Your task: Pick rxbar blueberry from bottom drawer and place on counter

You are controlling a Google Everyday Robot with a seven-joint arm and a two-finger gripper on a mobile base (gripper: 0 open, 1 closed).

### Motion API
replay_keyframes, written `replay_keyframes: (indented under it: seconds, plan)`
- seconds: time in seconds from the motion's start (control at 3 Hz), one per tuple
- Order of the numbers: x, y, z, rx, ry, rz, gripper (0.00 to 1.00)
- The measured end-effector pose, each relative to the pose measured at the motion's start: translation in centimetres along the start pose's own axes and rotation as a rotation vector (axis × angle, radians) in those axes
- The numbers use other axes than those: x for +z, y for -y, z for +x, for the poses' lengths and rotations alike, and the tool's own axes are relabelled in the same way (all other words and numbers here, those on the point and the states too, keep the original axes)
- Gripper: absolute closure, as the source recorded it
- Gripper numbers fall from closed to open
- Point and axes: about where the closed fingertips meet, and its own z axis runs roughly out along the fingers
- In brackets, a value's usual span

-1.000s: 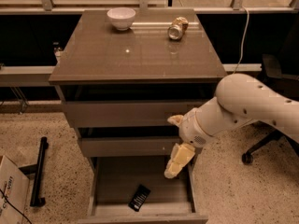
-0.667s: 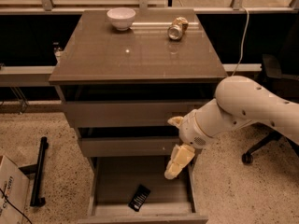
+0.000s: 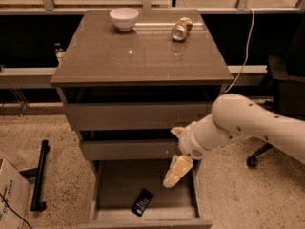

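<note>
The rxbar blueberry [image 3: 142,202] is a small dark bar lying flat near the front of the open bottom drawer [image 3: 114,182]. My gripper [image 3: 174,174] hangs on the white arm over the drawer's right side, above and to the right of the bar and apart from it. It holds nothing that I can see. The counter [image 3: 138,51] is the glossy grey-brown top of the cabinet, well above the gripper.
A white bowl [image 3: 124,18] and a shiny can [image 3: 180,29] lying on its side sit at the back of the counter. The two upper drawers are closed. A cardboard box [image 3: 10,197] and a black bar [image 3: 39,175] are on the floor at left; an office chair [image 3: 281,99] at right.
</note>
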Motion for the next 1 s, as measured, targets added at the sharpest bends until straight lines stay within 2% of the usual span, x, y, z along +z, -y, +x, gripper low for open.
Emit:
replay_keyframes:
  seconds: [0.33,1.0]
  plan:
    - [3.9,1.4,2.4,0.032,0.072,0.067,0.0]
    - [8.5,3.9,7.1,0.137,0.243,0.124,0.0]
